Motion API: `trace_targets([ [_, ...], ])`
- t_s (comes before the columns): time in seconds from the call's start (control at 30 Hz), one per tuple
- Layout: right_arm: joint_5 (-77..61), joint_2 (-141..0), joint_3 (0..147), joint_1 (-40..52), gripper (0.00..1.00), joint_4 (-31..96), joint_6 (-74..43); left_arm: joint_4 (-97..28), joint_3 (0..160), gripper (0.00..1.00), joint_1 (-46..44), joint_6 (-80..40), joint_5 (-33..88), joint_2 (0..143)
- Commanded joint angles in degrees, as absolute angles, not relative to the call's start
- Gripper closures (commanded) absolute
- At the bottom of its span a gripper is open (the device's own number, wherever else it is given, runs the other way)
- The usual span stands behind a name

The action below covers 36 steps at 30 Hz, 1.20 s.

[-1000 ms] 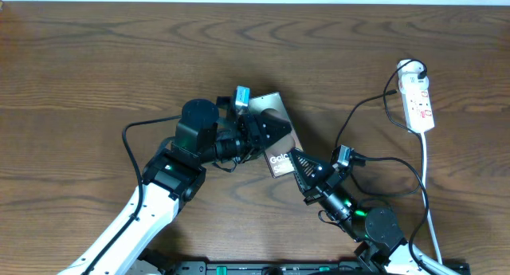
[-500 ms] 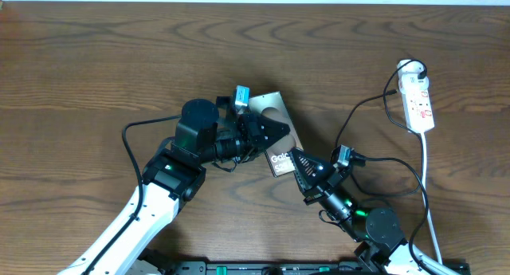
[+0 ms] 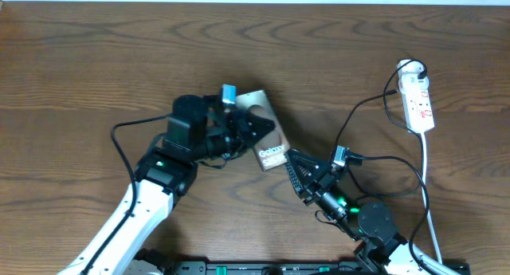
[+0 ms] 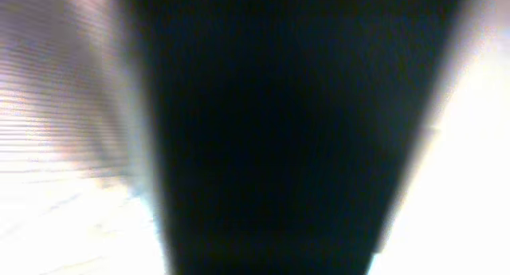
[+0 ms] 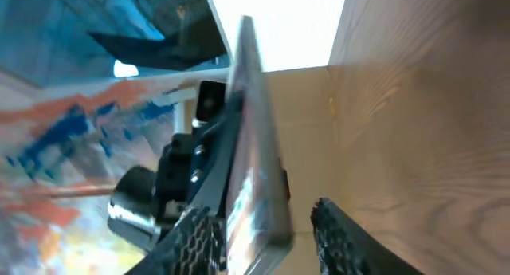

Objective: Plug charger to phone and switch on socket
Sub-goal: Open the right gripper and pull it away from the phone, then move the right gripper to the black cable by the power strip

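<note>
Tilting up off the tabletop (image 3: 96,60) centre, the phone (image 3: 271,154) is clamped by the left pincer (image 3: 259,131), apparently so its lower end is offered to the right pincer (image 3: 293,167), jaws parted astride it; charger (image 3: 351,119) tip unseen, socket (image 3: 418,100) far right.

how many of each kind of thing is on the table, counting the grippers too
phone: 1
white power strip: 1
black charger cable: 1
robot grippers: 2, the left gripper and the right gripper
total: 5
</note>
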<state>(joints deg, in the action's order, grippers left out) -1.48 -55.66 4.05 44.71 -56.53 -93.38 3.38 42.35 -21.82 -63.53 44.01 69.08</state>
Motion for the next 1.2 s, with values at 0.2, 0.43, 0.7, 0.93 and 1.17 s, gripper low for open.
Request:
trace_targets([
  [0.2, 2.28, -55.53, 4.89, 45.47, 0.43, -48.27, -64.77, -0.03, 42.44, 0.93, -12.67, -58.67, 57.56, 68.86],
  [0.43, 11.6, -55.51, 4.89, 45.43, 0.44, -39.59, -54.43, -4.82, 42.44, 0.93, -11.68, -58.52, 60.4, 68.9],
  [0.7, 15.14, -55.51, 11.49, 45.3, 0.7, -25.19, -49.65, -12.47, 42.44, 0.93, -11.68, -55.92, 60.49, 72.25],
  [0.93, 18.48, -55.51, 24.64, 45.32, 0.9, -0.89, -47.05, -12.8, 42.44, 0.93, -11.68, -55.88, 64.49, 78.37],
  [1.17, 18.55, -55.33, 34.81, 45.32, 0.96, 17.82, -47.64, -9.52, 42.44, 0.93, -11.68, -56.93, 75.59, 83.81],
])
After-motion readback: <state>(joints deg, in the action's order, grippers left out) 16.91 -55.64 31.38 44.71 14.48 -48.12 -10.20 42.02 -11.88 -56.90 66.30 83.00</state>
